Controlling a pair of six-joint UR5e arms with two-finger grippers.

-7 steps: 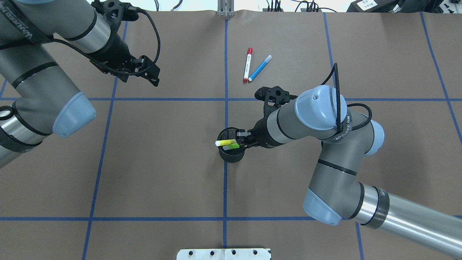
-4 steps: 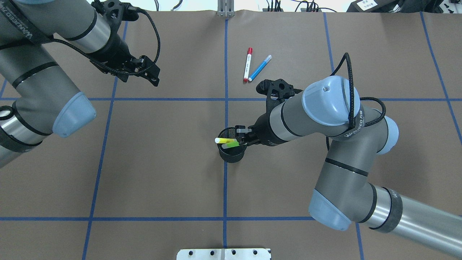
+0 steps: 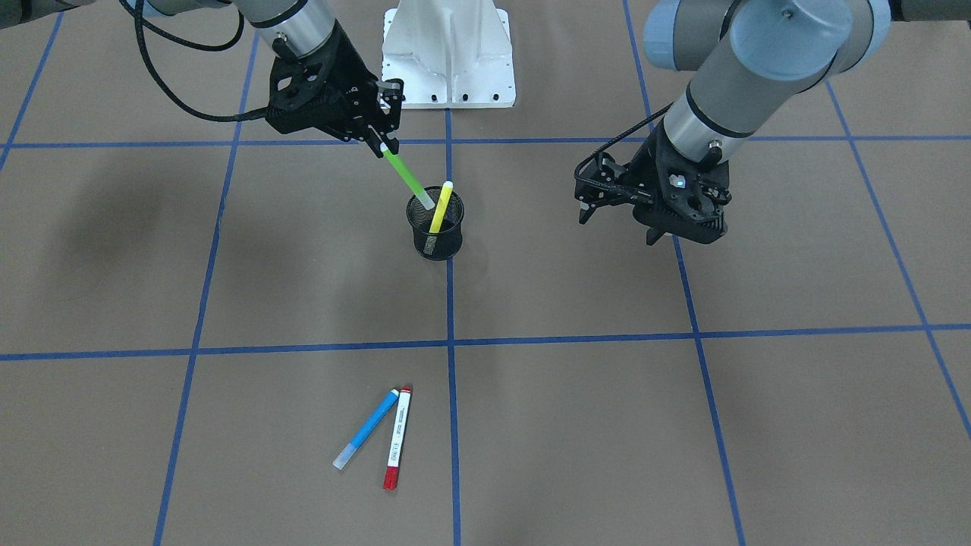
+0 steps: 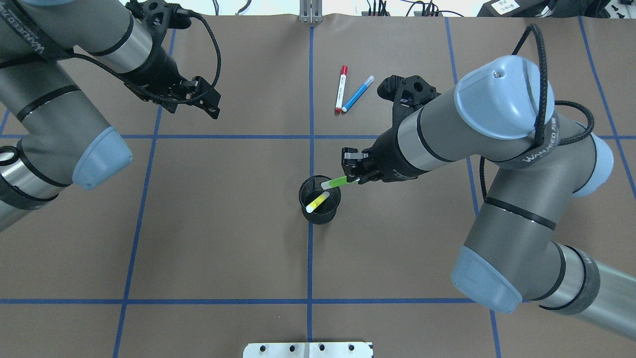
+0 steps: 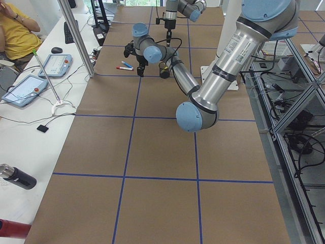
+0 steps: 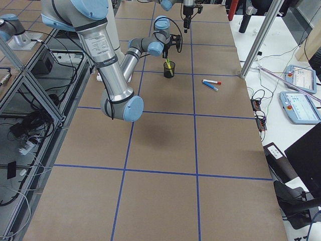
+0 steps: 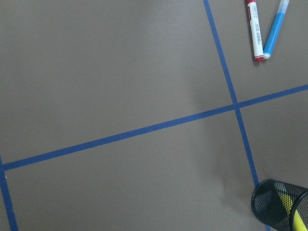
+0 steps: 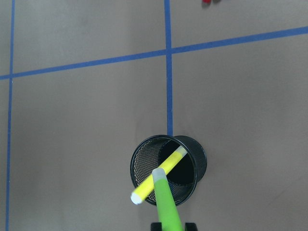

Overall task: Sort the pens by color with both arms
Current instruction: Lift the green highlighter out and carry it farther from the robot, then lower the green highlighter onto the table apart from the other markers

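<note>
My right gripper is shut on the top end of the green pen. The pen hangs tilted, its pale lower tip over the mouth of the black mesh cup. The yellow pen leans inside the cup. The red-ended white pen and the blue pen lie side by side on the far table. My left gripper hovers open and empty, far off to the left.
The brown table is marked with blue tape lines. The white base pedestal stands at the robot's edge. A person and tablets sit beyond the left end in the exterior left view.
My right gripper has risen almost straight up, drawing the green pen up out of the cup. The yellow pen has shifted its lean inside the cup. The left arm has not moved.
</note>
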